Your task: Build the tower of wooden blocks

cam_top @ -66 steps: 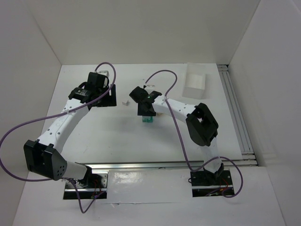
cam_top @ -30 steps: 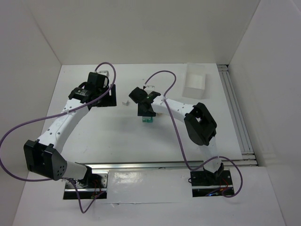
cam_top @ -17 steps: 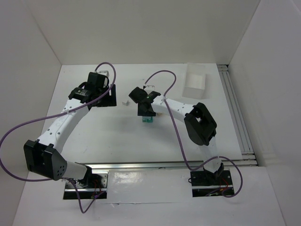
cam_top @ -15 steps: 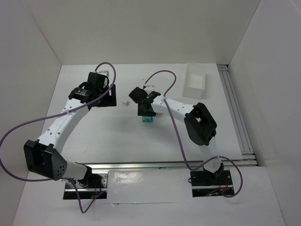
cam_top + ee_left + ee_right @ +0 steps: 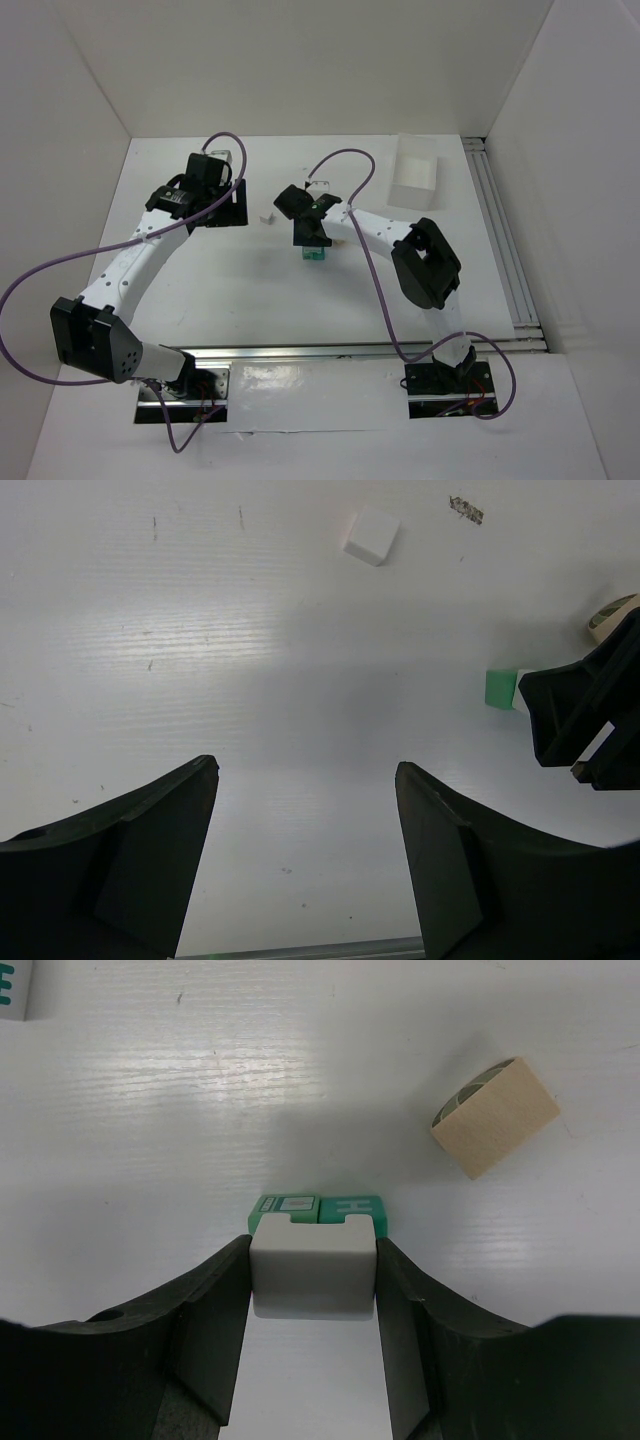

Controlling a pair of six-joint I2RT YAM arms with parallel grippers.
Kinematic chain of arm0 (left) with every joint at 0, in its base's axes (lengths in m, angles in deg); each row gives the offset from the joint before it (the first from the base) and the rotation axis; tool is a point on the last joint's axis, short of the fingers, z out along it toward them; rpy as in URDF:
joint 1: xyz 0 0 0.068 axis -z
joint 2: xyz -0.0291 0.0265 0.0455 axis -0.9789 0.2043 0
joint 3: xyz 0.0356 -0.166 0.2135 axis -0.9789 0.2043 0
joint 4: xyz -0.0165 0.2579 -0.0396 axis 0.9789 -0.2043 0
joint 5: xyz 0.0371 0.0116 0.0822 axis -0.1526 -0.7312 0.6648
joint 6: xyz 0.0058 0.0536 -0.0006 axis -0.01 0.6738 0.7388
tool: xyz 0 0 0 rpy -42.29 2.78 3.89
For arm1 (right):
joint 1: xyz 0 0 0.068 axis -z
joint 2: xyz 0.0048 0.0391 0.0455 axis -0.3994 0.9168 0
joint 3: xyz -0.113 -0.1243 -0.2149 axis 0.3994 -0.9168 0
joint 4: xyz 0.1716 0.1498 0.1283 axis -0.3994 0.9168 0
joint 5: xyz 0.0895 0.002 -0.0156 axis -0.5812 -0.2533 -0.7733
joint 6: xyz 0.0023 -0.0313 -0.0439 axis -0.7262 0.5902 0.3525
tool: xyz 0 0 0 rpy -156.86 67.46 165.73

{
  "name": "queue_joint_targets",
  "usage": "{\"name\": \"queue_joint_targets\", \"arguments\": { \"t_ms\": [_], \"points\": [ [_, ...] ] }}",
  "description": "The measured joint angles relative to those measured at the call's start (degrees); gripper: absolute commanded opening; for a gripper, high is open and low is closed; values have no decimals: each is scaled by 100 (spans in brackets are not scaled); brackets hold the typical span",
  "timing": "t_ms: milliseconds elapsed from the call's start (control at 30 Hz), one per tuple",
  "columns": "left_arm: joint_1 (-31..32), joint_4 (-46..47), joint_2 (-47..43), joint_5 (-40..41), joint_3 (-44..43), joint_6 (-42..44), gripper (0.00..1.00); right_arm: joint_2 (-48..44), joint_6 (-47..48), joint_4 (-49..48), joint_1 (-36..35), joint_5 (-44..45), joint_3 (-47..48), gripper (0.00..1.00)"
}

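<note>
Wood block tower (image 5: 314, 1222) sits mid-bench (image 5: 230, 290), slightly toward the near edge and well clear of every edge. So far it's two teal cubes (image 5: 350, 1208) side by side, touching, forming the base course. The right gripper (image 5: 312, 1248) is clenched on a pale notched block (image 5: 312, 1285), one finger flat on each side face, and holds it straight over the seam between the cubes. That centring looks deliberate, so it bridges both cubes, not just one. From the wrist view I can't tell if the block is seated on them or a hair above. The tan half-round piece (image 5: 495, 1117) lies loose on the bench just beyond the base toward the far right, apart from it, likely the cap for later. The left gripper (image 5: 305, 768) is released, nothing between its fingers, parked toward the far-left side with a white cube (image 5: 370, 537) ahead of it and well off the stack, so it shouldn't foul the placement. The clear tray (image 5: 415, 172) is in the far-right corner, not involved. My read: placement of the second level is in hand, so roughly midway. The risk on release is the fingers dragging the block sideways and nudging the cubes apart.
</note>
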Motion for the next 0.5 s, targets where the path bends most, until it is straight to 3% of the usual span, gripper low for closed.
{"name": "queue_joint_targets", "arguments": {
  "t_ms": [167, 500],
  "points": [
    [0, 0, 0, 0, 0, 0, 84, 13, 35, 0, 0, -7, 0, 47],
    [0, -2, 0, 0, 0, 0, 84, 31, 103, 4, 0, -26, 0, 71]
  ]
}}
